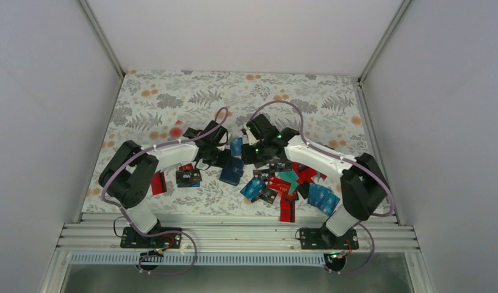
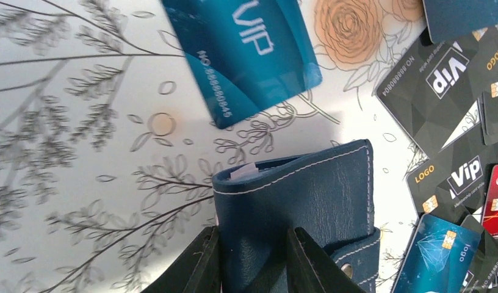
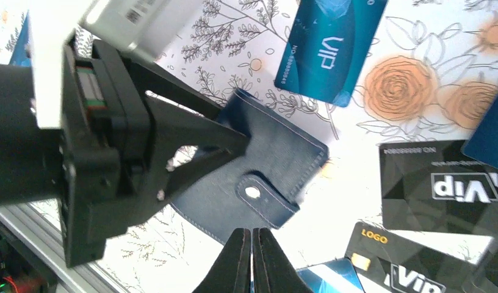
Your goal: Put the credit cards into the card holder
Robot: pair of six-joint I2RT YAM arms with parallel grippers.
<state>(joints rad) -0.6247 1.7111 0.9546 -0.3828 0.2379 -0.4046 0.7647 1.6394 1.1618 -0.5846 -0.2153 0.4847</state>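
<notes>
One card holder [image 2: 307, 189], clamped in left pincer [image 2: 254, 237] — right pincer [image 3: 252, 235] closed, just beside

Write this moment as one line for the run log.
left gripper: shut on card holder | right gripper: shut, empty, near snap tab | card holder: folded | credit cards: loose on table

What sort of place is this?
Most likely a robotics test booth, not a shop: plain white walls box in a flowered tablecloth, two robot arms are bolted to a metal rail, and credit cards lie scattered as props.
</notes>
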